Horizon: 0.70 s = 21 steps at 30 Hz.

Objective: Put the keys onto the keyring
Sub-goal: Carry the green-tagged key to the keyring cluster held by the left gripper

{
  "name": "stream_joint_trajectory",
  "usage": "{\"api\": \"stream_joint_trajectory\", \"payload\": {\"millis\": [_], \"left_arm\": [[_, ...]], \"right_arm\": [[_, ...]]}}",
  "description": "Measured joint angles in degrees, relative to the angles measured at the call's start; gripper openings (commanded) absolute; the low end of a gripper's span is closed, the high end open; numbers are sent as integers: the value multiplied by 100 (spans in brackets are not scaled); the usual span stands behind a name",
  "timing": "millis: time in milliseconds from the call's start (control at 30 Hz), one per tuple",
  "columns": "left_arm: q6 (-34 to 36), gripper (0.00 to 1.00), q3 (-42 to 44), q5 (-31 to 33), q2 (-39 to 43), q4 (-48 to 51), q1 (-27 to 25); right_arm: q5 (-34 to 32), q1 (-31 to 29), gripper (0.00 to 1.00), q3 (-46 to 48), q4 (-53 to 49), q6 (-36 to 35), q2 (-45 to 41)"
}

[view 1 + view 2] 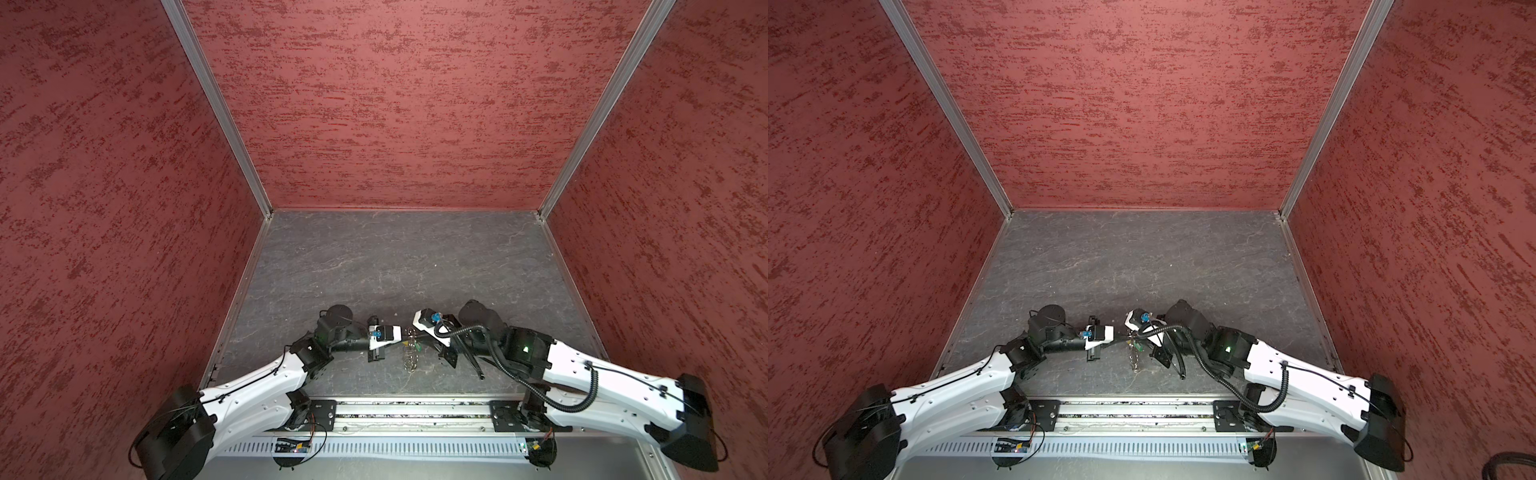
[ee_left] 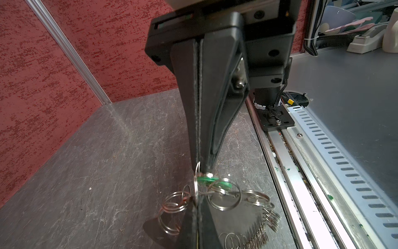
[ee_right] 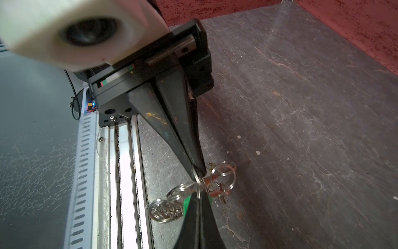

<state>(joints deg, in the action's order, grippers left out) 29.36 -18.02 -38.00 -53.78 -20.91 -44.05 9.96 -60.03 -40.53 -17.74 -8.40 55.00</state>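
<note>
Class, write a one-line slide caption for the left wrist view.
Left gripper, shut, pinches a ring of the keyring; the green key sits just beyond its tips.

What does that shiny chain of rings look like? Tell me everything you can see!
The keyring is a string of many thin, shiny silver metal rings linked like a chain. Some rings spread apart, others bunch tightly. The left gripper and the right gripper, tip to tip, are each shut on a ring at one end, above the grey table. A green key and a red key sit among those rings. The rest trails toward the robot's base.
</note>
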Motion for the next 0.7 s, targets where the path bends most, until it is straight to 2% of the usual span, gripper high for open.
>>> {"api": "stream_joint_trajectory", "payload": {"millis": [700], "left_arm": [[186,0,-243,330,-175,227,-118]], "right_arm": [[-509,-37,0,0,-9,109,-9]]}}
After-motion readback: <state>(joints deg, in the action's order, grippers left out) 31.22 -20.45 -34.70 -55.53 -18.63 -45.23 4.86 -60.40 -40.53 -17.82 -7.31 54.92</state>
